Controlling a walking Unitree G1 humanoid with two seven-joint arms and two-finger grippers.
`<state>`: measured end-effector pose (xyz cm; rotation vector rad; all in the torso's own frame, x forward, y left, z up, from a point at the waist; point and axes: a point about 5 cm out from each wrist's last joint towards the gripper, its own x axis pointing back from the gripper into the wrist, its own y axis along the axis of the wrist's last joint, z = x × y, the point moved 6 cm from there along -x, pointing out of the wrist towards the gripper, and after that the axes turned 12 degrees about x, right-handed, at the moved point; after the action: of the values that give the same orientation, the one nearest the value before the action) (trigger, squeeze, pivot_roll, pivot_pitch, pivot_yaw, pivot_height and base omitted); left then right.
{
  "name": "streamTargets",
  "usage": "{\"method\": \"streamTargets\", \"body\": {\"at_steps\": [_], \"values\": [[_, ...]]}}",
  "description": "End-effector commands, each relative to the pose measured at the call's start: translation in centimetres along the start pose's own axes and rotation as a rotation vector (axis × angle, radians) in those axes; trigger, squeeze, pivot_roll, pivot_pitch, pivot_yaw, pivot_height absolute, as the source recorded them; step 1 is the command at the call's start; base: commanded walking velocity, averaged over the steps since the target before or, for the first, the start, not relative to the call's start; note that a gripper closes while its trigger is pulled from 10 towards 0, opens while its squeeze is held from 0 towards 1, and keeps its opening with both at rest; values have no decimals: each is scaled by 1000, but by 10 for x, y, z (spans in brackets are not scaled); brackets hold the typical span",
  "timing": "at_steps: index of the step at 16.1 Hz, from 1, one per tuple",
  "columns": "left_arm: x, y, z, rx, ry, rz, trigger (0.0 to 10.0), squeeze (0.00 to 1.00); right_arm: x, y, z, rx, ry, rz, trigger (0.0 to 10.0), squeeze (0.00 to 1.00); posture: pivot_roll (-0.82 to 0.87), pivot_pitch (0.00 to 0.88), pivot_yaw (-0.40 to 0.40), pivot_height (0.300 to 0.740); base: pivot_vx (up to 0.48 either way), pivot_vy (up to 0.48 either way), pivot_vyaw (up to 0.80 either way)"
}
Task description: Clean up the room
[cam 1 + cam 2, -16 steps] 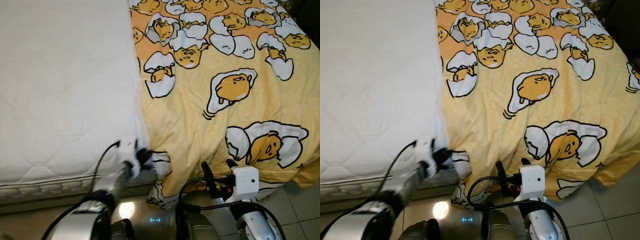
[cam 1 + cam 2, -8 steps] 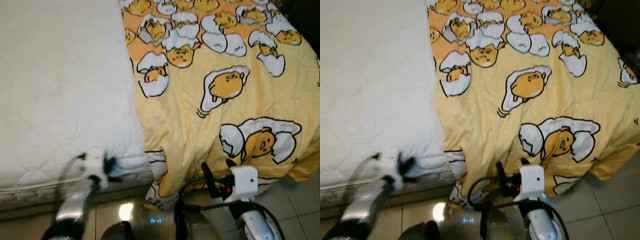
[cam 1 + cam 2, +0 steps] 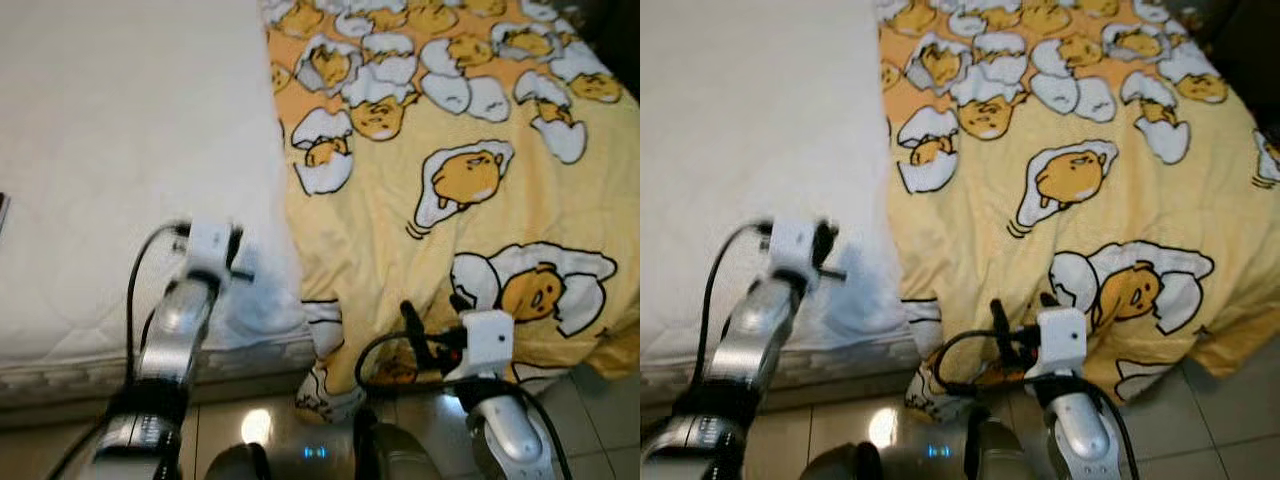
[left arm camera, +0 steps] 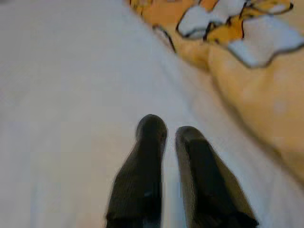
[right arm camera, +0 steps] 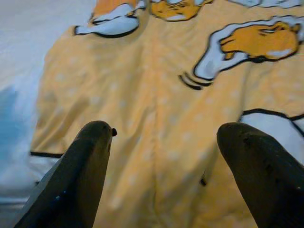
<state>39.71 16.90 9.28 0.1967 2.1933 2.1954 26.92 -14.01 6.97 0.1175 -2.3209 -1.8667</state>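
The soft, light blanket [image 3: 450, 170] covers the bed's right half beside bare mattress [image 3: 120, 150], best pinched at its hanging edge, where the right claw [image 5: 173, 142] gapes open, while the left claw [image 4: 171, 137], closed empty, hovers over the mattress.

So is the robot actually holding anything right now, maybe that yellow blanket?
No, nothing is held. The left gripper hovers over the white mattress with its fingers nearly together and empty; the right gripper is spread open above the yellow blanket, not touching it.

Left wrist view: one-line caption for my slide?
Left claw, nearly closed, over the white mattress beside the yellow egg-print blanket.
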Motion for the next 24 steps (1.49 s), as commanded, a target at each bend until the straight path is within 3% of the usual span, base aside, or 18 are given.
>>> {"method": "streamTargets", "body": {"at_steps": [1,4,7,9,12,13,15,17,19,22,24], "values": [[2,-15,2,-27,23,48,10000,1000,-4,-2,-6,-16,-32,0,10000,0,-137,137,13,740,0,0,0],[1,-9,-2,-18,31,17,10000,1000,-22,11,-17,-40,-68,-44,10000,0,-129,71,-1,740,0,0,0],[9,-8,-17,33,14,-15,10000,1000,-44,18,-31,-18,-70,-73,10000,0,-68,0,-38,740,0,0,769],[12,-11,-28,45,-7,-11,10000,1000,-55,20,-42,-1,-94,-81,10000,0,-46,0,-46,740,0,0,372],[12,-8,-40,54,-38,-16,10000,1000,-72,38,-40,14,-97,-141,10000,0,-36,0,-39,740,0,0,0],[10,-5,-43,56,-40,-25,10000,1000,-74,40,-45,6,-118,-155,10000,0,-32,0,-36,740,0,0,0],[9,33,-39,24,-31,-181,10000,1000,-71,56,-64,12,-236,-237,10000,0,-39,0,-22,740,0,0,0],[14,45,-36,-23,-57,-206,10000,1000,-59,47,-83,-18,-315,-215,10000,0,-57,0,-14,740,0,0,0],[13,41,-45,-62,-111,-191,10000,1000,-55,37,-77,-17,-313,-187,10000,0,-81,0,4,740,0,0,0],[7,29,-60,-13,-151,-133,10000,1000,-58,36,-68,-1,-288,-189,10000,0,-115,0,31,740,0,160,-773],[2,25,-62,24,-147,-107,10000,1000,-59,33,-71,0,-290,-178,10000,0,-127,0,37,740,0,480,-763]]}}
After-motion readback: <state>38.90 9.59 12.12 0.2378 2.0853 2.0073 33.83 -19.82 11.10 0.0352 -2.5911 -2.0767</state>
